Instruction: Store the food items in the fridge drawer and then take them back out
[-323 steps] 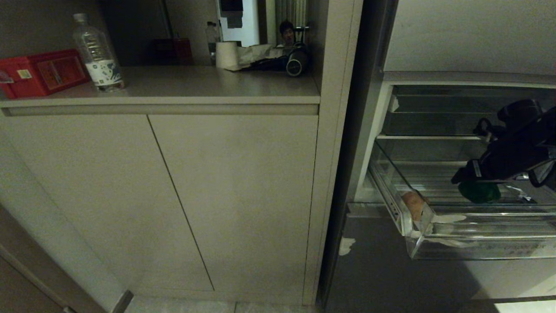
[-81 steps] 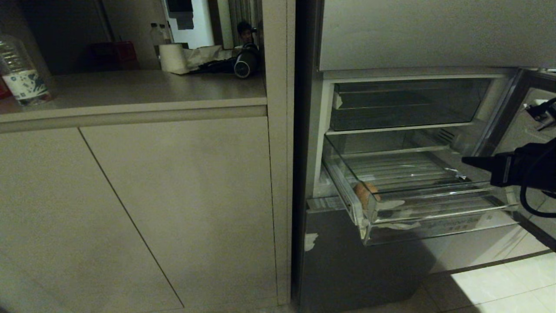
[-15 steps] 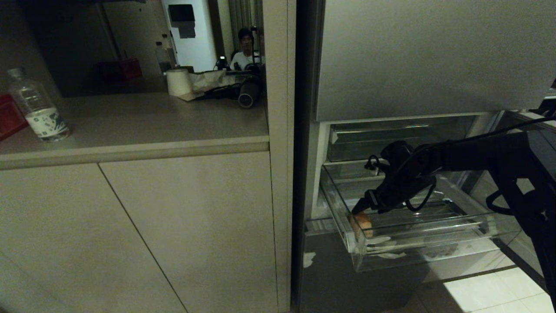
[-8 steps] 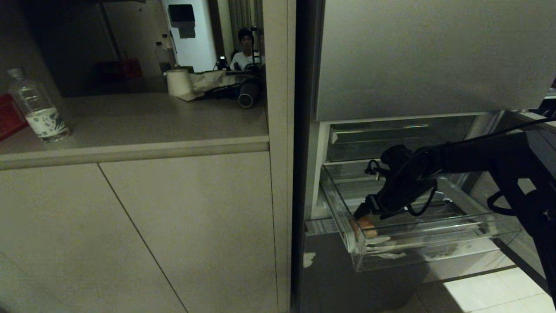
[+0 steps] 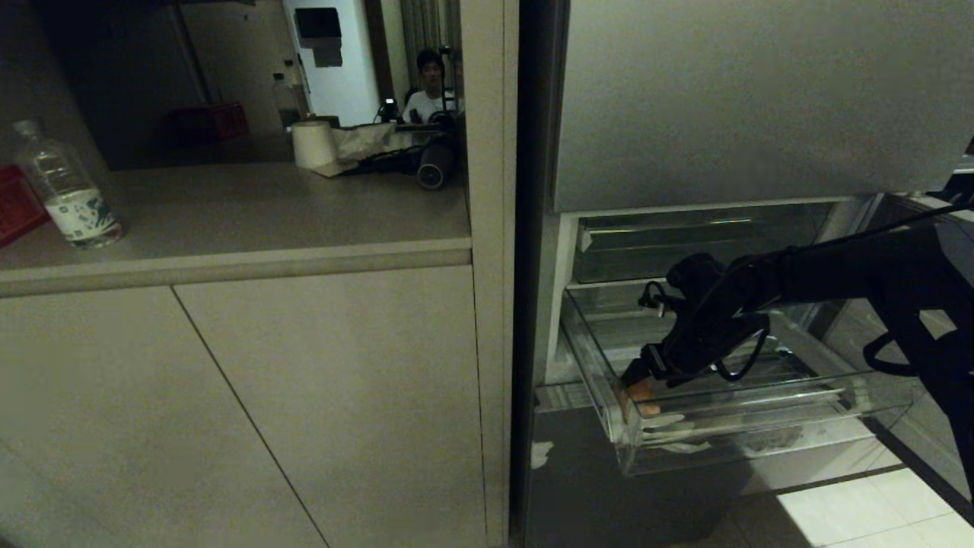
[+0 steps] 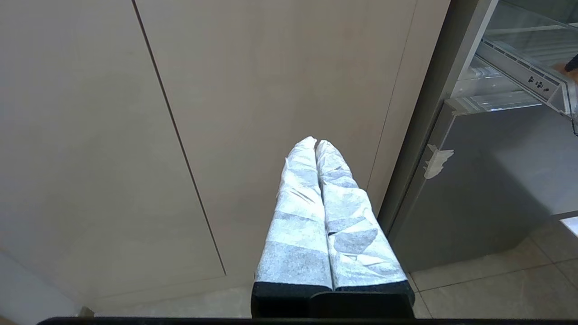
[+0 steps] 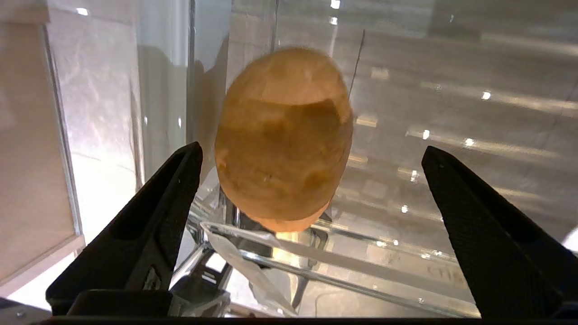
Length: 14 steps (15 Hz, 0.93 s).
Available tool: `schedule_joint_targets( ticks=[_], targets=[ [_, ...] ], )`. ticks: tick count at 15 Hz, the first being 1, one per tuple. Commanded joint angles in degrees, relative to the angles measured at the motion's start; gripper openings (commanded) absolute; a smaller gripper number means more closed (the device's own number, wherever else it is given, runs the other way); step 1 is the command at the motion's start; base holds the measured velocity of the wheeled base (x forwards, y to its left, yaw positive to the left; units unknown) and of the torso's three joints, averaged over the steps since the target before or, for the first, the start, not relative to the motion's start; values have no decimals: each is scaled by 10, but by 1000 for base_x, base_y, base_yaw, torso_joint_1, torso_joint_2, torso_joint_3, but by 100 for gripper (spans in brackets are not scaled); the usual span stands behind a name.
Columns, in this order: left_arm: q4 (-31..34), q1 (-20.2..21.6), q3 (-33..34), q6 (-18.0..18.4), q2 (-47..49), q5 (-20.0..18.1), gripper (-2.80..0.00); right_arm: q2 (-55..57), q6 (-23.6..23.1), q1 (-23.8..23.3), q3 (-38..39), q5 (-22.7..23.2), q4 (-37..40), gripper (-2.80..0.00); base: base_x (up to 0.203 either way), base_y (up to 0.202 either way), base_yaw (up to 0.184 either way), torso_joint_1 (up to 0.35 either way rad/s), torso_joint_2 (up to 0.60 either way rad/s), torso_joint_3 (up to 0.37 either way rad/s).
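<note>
Since a second ago the right claw (image 7: 311,153) has sunk slightly deeper into the front left corner of the fridge drawer (image 5: 761,426); the green pepper seen there much earlier is no longer in view. Claw state: spread wide, one black tapered finger on each side of the tan-orange oval lump (image 7: 283,135), not yet touching it. Lump lies against the clear side wall, just behind the tall front lip. Risk, as judged: the finger (image 7: 149,216) nearest the wall has little room, so closing could jam it against the plastic or push the smooth, rounded lump sideways out of the grip; its oval form may also roll on the ribbed floor. Drawer is glossy, hard, transparent and reflective, so edges are hard to read. Left claw (image 6: 316,144), wrapped in pale crinkled tape, is closed and parked facing the matte beige cabinet door (image 6: 271,90).
</note>
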Motion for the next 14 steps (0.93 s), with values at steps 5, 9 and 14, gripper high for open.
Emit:
schedule_joint_targets(
  ticks=[5, 9, 14],
  targets=[
    [0, 0, 0, 0, 1, 0, -280, 0, 1, 0, 13, -12, 0, 0, 0, 0, 0, 0, 0, 0],
    [0, 0, 0, 0, 1, 0, -280, 7, 2, -2, 12, -26, -1, 0, 0, 0, 0, 0, 0, 0],
    [0, 0, 0, 0, 1, 0, -280, -5, 3, -12, 10, -27, -1, 0, 0, 0, 0, 0, 0, 0]
  ],
)
